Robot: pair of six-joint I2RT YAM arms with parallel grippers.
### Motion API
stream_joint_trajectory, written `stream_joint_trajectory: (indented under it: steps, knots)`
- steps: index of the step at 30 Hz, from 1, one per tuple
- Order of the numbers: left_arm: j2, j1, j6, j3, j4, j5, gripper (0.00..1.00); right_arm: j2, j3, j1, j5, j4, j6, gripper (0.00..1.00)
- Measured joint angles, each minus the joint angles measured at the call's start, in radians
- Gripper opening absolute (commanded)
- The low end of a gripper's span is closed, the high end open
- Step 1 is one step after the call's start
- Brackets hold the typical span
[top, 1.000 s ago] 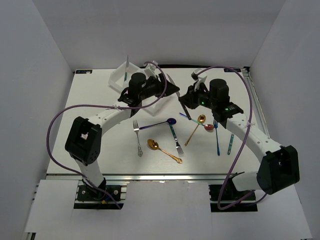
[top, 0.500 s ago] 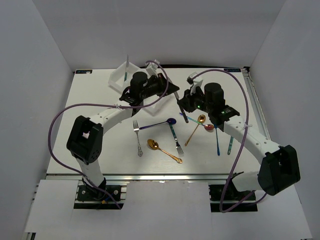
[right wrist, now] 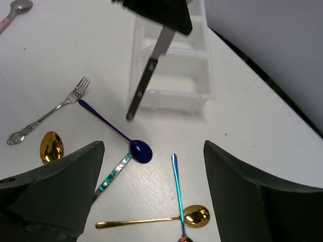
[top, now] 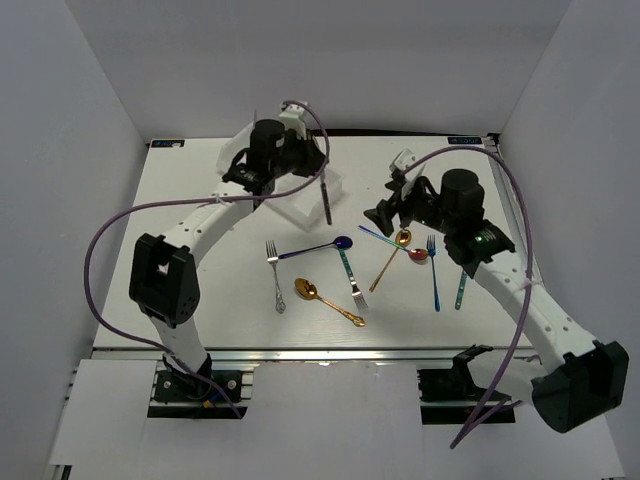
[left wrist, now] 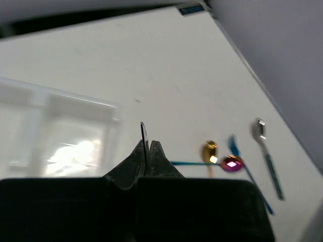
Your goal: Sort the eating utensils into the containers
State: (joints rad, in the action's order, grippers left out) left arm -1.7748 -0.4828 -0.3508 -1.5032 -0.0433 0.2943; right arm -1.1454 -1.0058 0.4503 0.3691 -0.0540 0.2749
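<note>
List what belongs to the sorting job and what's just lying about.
Job: knife in left claw, white tray, silver fork, gold spoon, slim gold spoon, blue spoon, teal fork, red spoon, blue fork, teal-handled spoon.
Lying about: purple cables.

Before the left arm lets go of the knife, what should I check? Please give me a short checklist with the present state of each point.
1. Left claw shut on the knife: ok; the blade is pinched between the closed fingers.
2. Knife above a compartment of the tray: cannot tell; it hangs near one end of the tray, perhaps just outside the wall.
3. Tray lying with its open side up: ok.
4. Right claw open and holding nothing: ok.
5. Right claw apart from the knife and the left claw: ok in the top view.
</note>
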Motion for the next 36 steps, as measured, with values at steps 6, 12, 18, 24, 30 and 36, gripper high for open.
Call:
stream_joint_trajectory:
  steps: [6,12,18,24,30,36]
  knots:
    - [-0.057,0.117,0.208,-0.264,-0.167,-0.167,0.00,0.087,0.070,-0.087,0.166,-0.020,0.109,0.47]
    - [-0.232,0.212,0.359,-0.560,-0.201,-0.323,0.00,0.092,0.156,-0.315,0.464,-0.019,0.106,0.17]
    - [-0.430,0.297,0.392,-0.679,-0.176,-0.399,0.00,0.092,0.185,-0.389,0.590,-0.018,0.103,0.17]
    - [-0.552,0.340,0.422,-0.679,-0.118,-0.463,0.00,0.092,0.205,-0.392,0.656,-0.022,0.110,0.17]
    - [-0.570,0.336,0.446,-0.679,-0.043,-0.476,0.00,0.087,0.205,-0.392,0.692,-0.025,0.122,0.17]
    - [-0.573,0.335,0.430,-0.679,-0.021,-0.429,0.10,0.065,0.205,-0.393,0.698,-0.026,0.126,0.21]
